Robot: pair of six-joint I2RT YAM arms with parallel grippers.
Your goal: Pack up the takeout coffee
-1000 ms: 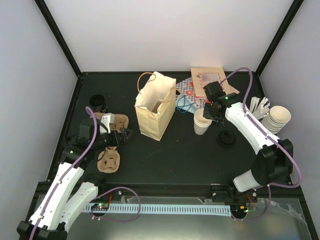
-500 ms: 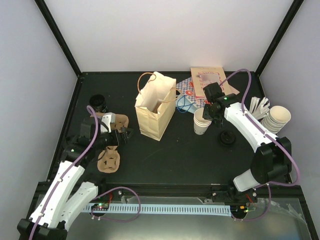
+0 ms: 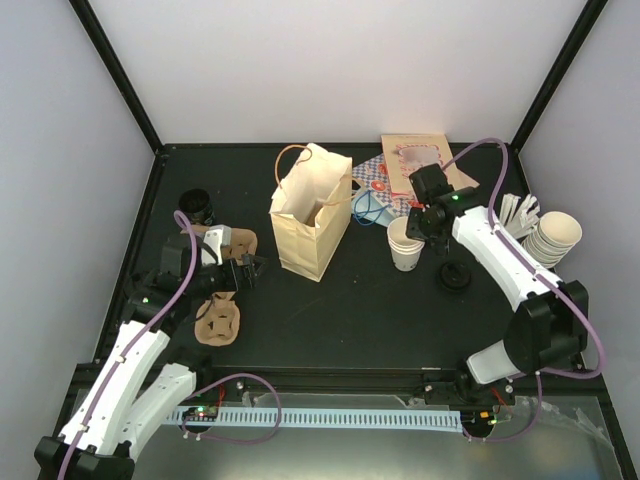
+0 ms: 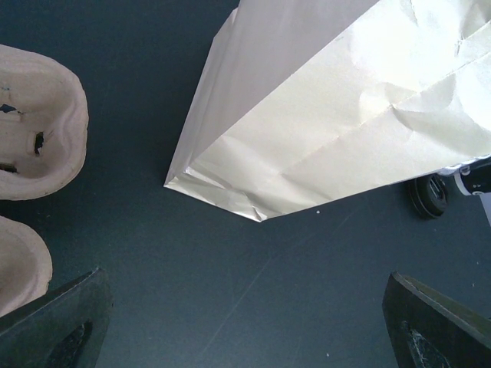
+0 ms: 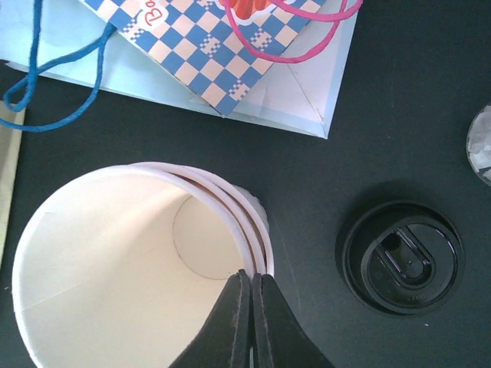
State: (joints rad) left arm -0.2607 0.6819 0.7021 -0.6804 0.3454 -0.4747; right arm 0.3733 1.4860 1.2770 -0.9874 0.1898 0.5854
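Observation:
The takeout coffee (image 3: pixel 198 206), a small cup under a black lid, stands at the back left of the table. My right gripper (image 3: pixel 424 228) (image 5: pixel 252 280) is at a stack of lidless cream cups (image 3: pixel 405 246) (image 5: pixel 130 268), shut on the stack's right rim. A loose black lid (image 3: pixel 455 276) (image 5: pixel 400 257) lies just right of that stack. The tan paper bag (image 3: pixel 312 215) (image 4: pixel 330 115) stands open in the middle. My left gripper (image 3: pixel 245 270) (image 4: pixel 245 337) hovers wide open just left of the bag's base, holding nothing.
Brown moulded carriers (image 3: pixel 218 320) (image 4: pixel 34 123) lie by the left arm. Flat patterned gift bags (image 3: pixel 385 180) (image 5: pixel 215 54) lie behind the cups. More nested cups (image 3: pixel 555 235) and white sticks (image 3: pixel 518 210) sit at the far right.
The right gripper's fingers have closed onto the rim of the cup stack. The left arm has barely moved and stays open.

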